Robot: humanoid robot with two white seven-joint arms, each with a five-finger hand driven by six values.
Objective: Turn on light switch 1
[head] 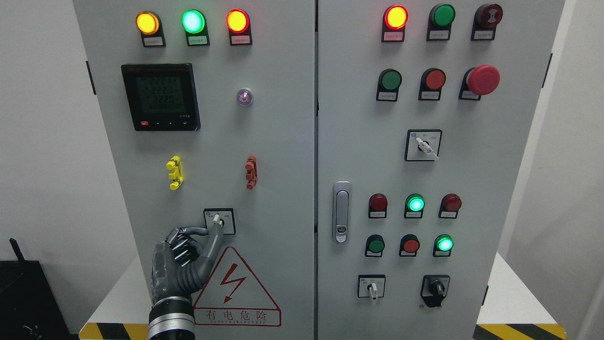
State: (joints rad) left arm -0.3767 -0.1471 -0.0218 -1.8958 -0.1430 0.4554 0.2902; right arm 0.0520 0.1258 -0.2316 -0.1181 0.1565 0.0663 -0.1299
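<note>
Left hand [181,257] up at the lower left door of the cabinet [283,141], arm entering from bottom left. Thumb extended up to the rotary selector switch [219,221], tip touching or just under the white lever; index finger reaching in from the left, other fingers curled in at the palm. Not clamped on the lever as far as visible, more a poke or pinch setup than a grip. Switch sits low on the left door, just above the red warning triangle [236,288], below the yellow clip [174,172] and red clip [251,172]. Lever tilted slightly left of vertical. Progress estimate: reach done, contact about made, turn itself likely not done yet. Left to do: rotate lever to the on position, release, back off. Can't confirm which position means on: legend print on the switch plate too small to read. Same for labels under the lamps, so no way to match "light switch 1" to a specific lamp. Thumb tip covers the lever base, exact contact point unclear. Meter display [160,97] digits blurred. Right hand not in frame.
</note>
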